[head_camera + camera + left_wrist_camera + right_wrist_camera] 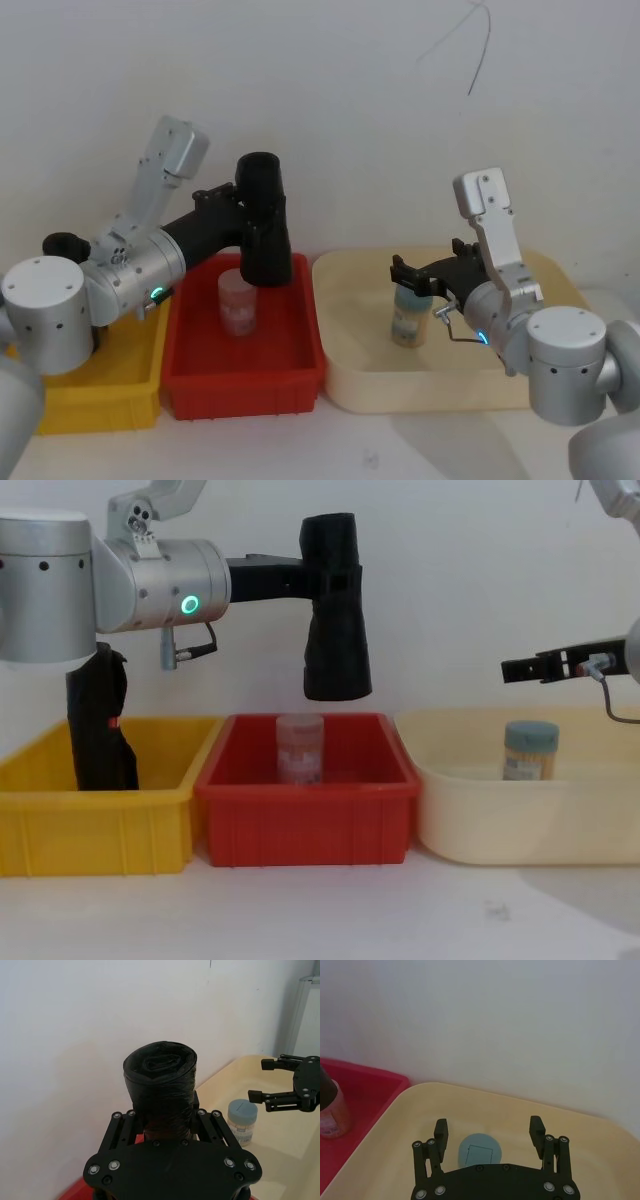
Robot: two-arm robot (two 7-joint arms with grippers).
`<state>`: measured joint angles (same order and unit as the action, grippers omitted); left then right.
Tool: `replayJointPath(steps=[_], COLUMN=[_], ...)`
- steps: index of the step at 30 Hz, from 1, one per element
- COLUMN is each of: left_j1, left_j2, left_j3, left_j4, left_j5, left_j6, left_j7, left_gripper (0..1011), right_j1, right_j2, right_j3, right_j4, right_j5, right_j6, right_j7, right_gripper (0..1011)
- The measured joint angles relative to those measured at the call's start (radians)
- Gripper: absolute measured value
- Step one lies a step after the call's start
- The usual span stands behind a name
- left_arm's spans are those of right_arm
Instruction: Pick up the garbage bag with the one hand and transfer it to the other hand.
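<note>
A plain white wall (pixel 460 590) stood behind the row of containers. Directly beneath the lifted roll a translucent pinkish jar (pixel 300 748) stood upright. Under the right arm a small jar with a blue-grey lid (pixel 529 750) stood just below that gripper's fingers. An open stretch of air above the red bin's right side and the cream tray's left rim separated the two grippers.

The yellow plastic bin (pixel 90 830) on the left held a black flared-bottom bundle with a small red mark (pixel 100 725), standing upright against its back. The red plastic bin (pixel 305 825) in the middle held the pinkish jar. The rounded cream tray (pixel 520 820) on the right held the blue-lidded jar.

The matte black cylindrical roll of garbage bags (pixel 335 610) hung in the air above the red bin, roughly upright and clear of the pinkish jar's top. The left gripper (pixel 165 1122), on the green-lit arm, reached in from the side. Its fingers (pixel 125 1127) were closed against opposite sides of the roll's upper half, so the lower half hung free below them. The right gripper (pixel 488 1127), on the blue-lit arm, hovered over the cream tray with its fingers spread wide, holding nothing and well apart from the roll.
</note>
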<state>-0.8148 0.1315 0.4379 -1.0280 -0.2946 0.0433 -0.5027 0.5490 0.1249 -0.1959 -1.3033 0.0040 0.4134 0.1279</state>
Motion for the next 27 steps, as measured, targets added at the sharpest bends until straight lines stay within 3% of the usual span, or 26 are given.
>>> replayJointPath(steps=[6,15,27], left_j1=[-0.003,-0.005,-0.006], left_j2=[-0.002,-0.004,-0.005], left_j3=[0.002,0.004,0.005], left_j4=[0.006,0.01,0.012], left_j5=[-0.001,-0.002,-0.002], left_j6=[-0.002,-0.003,-0.004], left_j7=[-0.002,-0.004,-0.005], left_gripper=[464,464,464], right_j1=[-0.007,-0.018,-0.02], right_j2=[-0.001,0.008,0.018], right_j3=[0.0,-0.005,-0.019], right_j4=[-0.01,-0.02,-0.013], right_j5=[0.0,0.016,0.084], right_j6=[-0.003,-0.028,-0.079], right_j7=[0.008,0.067,0.197], right_gripper=[1000,1000,1000])
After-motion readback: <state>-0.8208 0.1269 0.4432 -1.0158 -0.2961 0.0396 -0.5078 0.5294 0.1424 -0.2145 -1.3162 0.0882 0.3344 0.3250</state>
